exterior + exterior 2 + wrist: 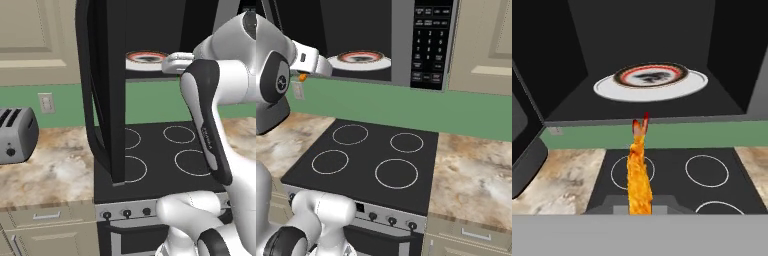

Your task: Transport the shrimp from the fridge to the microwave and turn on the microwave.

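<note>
The hand (640, 210) is clenched on the shrimp (638, 175), which stands out in front of it, tail toward the open microwave (647, 60); in the right base view an orange speck shows at the wrist end, just left of the microwave's cavity. The shrimp sits in front of and slightly below the cavity floor, above the stove (160, 155) with its 4 burner rings. Step in hand, as judged: carrying the shrimp into the microwave. To do it well, the hand should rise a little so the shrimp clears the lip of the cavity floor, then advance straight in over the plate (650, 82) and release only once the shrimp is above the plate's middle, low enough not to bounce or roll off. The door (102, 95) hangs open at the left, edge-on to the left base view; the forearm should keep right of it. Containers: the microwave holds 1 patterned plate with a dark rim and a red ring, resting on its round white turntable; nothing else is seen on it. The keypad (428, 45) lies on the right of the microwave front, to be reached after the door is shut. A toaster (17, 132) stands on the counter (55, 170) to the far left, clear of the path.
</note>
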Tool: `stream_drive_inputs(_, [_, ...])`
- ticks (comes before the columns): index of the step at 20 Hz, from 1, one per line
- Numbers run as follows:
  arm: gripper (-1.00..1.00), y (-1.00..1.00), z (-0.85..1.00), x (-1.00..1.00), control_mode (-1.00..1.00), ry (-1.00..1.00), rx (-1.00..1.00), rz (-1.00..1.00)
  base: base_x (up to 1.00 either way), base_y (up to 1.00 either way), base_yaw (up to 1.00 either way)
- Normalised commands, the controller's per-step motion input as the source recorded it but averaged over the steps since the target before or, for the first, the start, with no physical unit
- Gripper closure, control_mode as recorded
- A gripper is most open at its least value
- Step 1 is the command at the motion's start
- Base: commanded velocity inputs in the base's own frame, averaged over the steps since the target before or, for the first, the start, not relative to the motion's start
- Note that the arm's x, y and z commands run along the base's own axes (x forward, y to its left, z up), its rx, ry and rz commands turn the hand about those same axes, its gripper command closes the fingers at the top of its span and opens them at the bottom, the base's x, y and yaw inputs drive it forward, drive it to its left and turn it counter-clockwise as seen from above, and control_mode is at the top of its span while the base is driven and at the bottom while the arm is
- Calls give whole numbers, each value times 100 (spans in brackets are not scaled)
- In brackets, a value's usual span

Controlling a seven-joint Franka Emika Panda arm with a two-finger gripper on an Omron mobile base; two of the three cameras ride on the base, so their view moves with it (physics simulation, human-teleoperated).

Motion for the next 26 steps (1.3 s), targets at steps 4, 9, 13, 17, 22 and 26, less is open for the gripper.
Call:
stream_drive_inputs(4, [100,0,2,41,-100,-10,-8,0,0,0,0])
stream_drive_inputs(9, [100,0,-2,38,-100,-17,-8,0,0,0,0])
stream_drive_inputs(13, [100,0,2,43,-100,-9,-2,0,0,0,0])
stream_drive_inputs(17, [100,0,7,46,-100,0,0,0,0,0,0])
stream_drive_inputs(22, [100,0,8,52,-100,1,0,0,0,0,0])
stream_drive_inputs(26, [100,0,0,53,-100,5,0,0,0,0,0])
